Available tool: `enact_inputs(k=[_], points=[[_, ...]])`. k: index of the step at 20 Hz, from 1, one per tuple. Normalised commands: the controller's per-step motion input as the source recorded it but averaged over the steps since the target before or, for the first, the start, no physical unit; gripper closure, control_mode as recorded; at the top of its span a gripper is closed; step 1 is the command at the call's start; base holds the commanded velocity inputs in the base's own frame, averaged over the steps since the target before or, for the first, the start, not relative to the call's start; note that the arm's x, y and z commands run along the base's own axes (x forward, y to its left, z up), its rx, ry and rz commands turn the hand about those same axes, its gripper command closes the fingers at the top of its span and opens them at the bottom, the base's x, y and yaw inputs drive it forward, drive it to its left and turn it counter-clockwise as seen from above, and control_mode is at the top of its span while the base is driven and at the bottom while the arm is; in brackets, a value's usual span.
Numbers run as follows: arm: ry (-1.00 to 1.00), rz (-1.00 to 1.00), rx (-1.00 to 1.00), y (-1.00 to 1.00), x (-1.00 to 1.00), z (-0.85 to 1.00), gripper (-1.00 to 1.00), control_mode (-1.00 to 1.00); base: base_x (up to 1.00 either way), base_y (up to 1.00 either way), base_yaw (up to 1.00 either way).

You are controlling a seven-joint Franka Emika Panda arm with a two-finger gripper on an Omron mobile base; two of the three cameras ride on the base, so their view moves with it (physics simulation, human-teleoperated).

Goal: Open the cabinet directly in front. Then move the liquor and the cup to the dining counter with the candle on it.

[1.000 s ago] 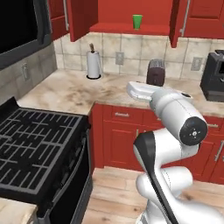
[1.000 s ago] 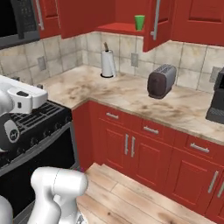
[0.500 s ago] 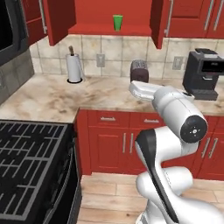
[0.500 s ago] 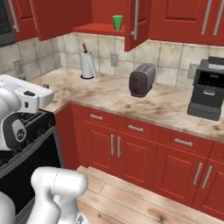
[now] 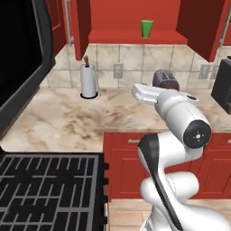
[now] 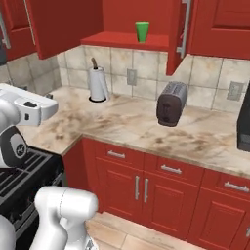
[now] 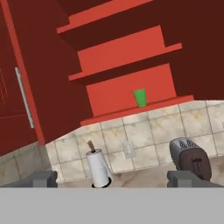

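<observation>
Cabinet (image 6: 63, 24) doors are seen swung open, both cut off by the frame. The cup (image 7: 140, 97) stands alone on the lowest shelf, above the worktop (image 6: 146, 132) with paper-towel roll (image 7: 99, 169) and toaster (image 6: 172, 103). The hand (image 7: 116, 179) is spread wide, holding nothing, fingertips barely visible.

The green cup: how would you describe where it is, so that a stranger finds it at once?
Look at the red wall cabinet, whose two doors stand open above the marble worktop. On its lowest shelf stands the small bright green tapered cup without handle. It stands alone there, the one green thing among red.
</observation>
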Motion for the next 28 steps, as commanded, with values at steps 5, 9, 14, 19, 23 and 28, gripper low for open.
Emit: enact_inputs(k=[5,9,14,19,23,28], points=[[0.00,0.00,0.00,0.00,0.00,0.00,-1.00,1.00,0.82,-0.30,-0.18],[0.00,0.00,0.00,0.00,0.00,0.00,-1.00,1.00,0.95,-0.28,-0.17],[0.00,0.00,0.00,0.00,0.00,0.00,-1.00,1.00,0.78,-0.03,-0.11],[0.00,0.00,0.00,0.00,0.00,0.00,-1.00,1.00,0.35,-0.06,-0.07],[0.00,0.00,0.00,0.00,0.00,0.00,-1.00,1.00,0.44,-0.13,-0.07],[0.00,0.00,0.00,0.00,0.00,0.00,-1.00,1.00,1.00,-0.14,-0.01]])
